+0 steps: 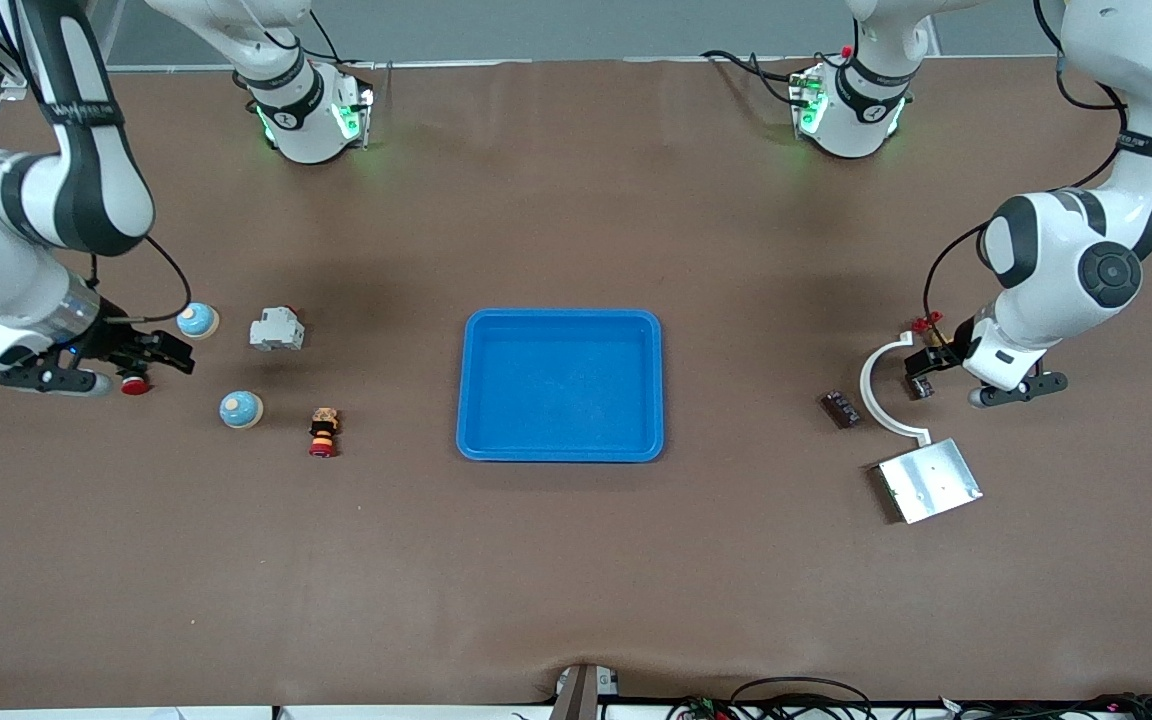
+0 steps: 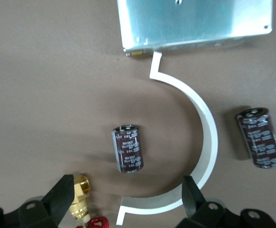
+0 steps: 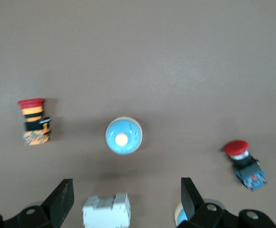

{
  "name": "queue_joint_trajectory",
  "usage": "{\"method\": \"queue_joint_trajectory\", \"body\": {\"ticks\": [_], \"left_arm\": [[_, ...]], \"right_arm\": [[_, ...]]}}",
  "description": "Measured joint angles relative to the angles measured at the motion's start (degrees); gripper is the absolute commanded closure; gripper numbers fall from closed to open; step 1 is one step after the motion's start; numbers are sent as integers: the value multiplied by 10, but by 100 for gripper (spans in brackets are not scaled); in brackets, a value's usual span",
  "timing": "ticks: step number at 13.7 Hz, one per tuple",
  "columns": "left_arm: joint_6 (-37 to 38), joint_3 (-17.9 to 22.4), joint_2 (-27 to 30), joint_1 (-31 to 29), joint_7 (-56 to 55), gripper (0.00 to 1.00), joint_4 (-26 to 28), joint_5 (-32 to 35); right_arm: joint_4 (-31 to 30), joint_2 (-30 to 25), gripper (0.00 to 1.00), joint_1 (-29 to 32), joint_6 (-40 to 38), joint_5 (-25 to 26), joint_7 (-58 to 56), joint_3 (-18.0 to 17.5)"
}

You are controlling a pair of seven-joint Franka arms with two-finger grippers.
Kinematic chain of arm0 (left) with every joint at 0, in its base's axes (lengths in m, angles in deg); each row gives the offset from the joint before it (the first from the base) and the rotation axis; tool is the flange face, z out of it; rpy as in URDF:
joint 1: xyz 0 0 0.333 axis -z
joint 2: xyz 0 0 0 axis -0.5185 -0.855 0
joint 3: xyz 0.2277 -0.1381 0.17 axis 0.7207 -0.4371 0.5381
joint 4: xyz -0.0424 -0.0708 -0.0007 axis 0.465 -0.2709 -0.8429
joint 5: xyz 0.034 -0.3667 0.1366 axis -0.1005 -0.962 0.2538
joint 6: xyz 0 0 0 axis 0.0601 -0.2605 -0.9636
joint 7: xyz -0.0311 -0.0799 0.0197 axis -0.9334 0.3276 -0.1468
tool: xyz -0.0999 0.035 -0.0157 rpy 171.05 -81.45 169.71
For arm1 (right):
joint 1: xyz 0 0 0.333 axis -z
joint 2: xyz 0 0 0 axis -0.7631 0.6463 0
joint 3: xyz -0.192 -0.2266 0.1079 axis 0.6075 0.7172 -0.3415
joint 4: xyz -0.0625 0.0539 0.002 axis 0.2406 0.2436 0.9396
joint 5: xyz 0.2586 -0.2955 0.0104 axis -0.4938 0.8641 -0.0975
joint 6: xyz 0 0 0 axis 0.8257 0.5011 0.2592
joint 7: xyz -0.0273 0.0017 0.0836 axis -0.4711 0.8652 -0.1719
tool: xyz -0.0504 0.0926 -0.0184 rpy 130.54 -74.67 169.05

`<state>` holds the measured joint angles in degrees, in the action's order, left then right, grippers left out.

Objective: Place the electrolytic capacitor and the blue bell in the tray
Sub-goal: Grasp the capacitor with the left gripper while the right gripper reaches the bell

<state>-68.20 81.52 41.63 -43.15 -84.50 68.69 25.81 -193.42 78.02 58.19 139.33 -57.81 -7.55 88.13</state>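
Both hands spread and empty: left hand [image 2: 126,199] should descend straight onto the capacitor [image 2: 128,148] at its twelve o'clock, probably lying flat; right hand [image 3: 126,199] over the blue bell [image 3: 123,136].

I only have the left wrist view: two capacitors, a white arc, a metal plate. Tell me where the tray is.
Observer: The blue tray sits mid-table, toward the right arm's end from your capacitors.
Operator: Now give me the bells.
Observer: Two blue bells lie at the right arm's end, one nearer the front camera than the other.
Operator: Report the right arm.
Observer: The right gripper is beside the farther bell, jaws open.
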Motion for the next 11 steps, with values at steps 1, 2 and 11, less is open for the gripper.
{"method": "queue_joint_trajectory", "body": {"ticks": [1,2,11], "left_arm": [[-7,0,-8,0,0,8,1,0],[-15,0,-17,0,0,11,2,0],[-60,3,-60,-15,-1,80,2,0]], "right_arm": [[0,19,0,0,22,0,0,0],[-1,39,0,0,44,0,0,-1],[0,165,0,-8,197,0,1,-5]]}}
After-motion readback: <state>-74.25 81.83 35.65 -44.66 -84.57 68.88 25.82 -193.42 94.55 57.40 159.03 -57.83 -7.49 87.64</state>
